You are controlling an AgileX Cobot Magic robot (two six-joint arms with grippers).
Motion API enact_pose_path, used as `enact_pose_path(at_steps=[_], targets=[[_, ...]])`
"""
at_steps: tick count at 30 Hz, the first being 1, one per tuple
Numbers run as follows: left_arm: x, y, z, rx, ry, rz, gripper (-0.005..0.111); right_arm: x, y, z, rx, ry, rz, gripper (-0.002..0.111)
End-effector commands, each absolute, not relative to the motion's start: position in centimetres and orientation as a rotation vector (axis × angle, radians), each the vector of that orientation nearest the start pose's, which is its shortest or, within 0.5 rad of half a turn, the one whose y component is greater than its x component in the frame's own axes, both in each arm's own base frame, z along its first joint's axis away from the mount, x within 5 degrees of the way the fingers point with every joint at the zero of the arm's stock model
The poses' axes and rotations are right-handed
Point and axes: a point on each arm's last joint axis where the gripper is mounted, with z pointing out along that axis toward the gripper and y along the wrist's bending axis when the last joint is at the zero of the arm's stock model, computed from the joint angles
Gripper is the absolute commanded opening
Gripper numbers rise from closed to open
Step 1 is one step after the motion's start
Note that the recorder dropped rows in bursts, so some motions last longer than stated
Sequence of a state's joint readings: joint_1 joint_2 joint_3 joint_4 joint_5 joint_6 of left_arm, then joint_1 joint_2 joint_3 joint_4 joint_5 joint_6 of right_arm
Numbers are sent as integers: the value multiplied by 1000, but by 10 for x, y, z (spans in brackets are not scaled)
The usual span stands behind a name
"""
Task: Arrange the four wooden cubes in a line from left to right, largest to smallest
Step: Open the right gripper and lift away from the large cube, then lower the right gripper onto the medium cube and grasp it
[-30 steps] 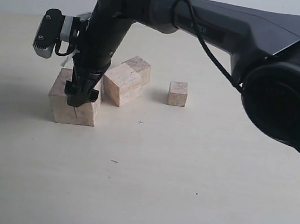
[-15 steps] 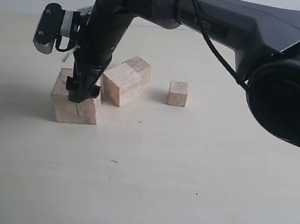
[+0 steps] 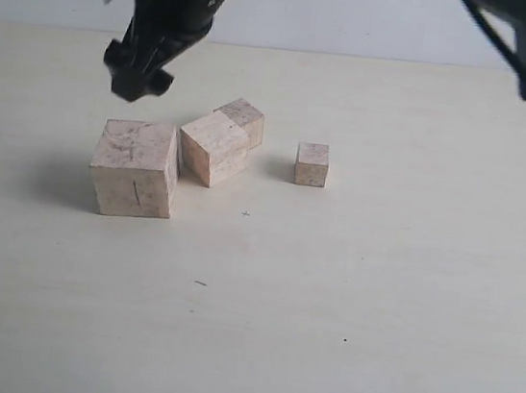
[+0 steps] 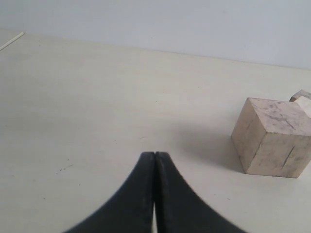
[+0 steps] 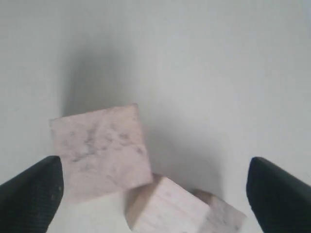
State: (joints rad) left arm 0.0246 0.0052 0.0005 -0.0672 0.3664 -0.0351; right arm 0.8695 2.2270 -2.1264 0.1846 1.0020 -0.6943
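Hovering over the largest cube [image 3: 134,168], the right claw [image 3: 140,83] is spread apart, empty. Going right from that cube come the second cube [image 3: 213,147], just beside, the third cube [image 3: 242,116], set back, and the smallest cube [image 3: 312,163]. Order looks correct; the row probably needs straightening.

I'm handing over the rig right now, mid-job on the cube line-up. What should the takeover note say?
Left tool: shut, holding nothing.
Right tool: open, empty, hanging above the largest cube.
Cubes: largest cube at the left end; second-largest cube close beside it, turned at an angle; third cube tucked behind that one; smallest cube standing apart on the right.
Done: largest cube looks placed.
Left: square up the second-largest cube, bring the third cube forward into the row, probably even out the spacing.
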Motion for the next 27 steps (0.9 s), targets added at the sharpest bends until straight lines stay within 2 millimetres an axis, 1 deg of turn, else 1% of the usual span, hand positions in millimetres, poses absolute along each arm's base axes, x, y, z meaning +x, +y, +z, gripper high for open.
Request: enact_pose_path(at_steps=[1,4,6,10,14,17,20,27], targets=[[53,-1,181,-87,1839,-74,0,340,359,290,-1425,2103,136,90],[53,-1,181,-87,1839,-74,0,354,341,286,-1168,2306,156,87],[53,-1,181,-87,1839,-74,0,358,335,277,-1110,2370,164,86],[53,-1,181,-87,1839,-74,0,358,333,255,-1130,2415,174,86],[53,-1,181,-87,1839,-74,0,355,339,221,-1276,2437,230,86],[53,-1,181,-87,1839,-74,0,353,342,204,-1340,2470,241,86],[53,-1,181,-87,1839,-74,0,354,342,196,-1370,2478,231,86],[53,-1,181,-87,1839,-74,0,352,345,193,-1352,2495,288,86]])
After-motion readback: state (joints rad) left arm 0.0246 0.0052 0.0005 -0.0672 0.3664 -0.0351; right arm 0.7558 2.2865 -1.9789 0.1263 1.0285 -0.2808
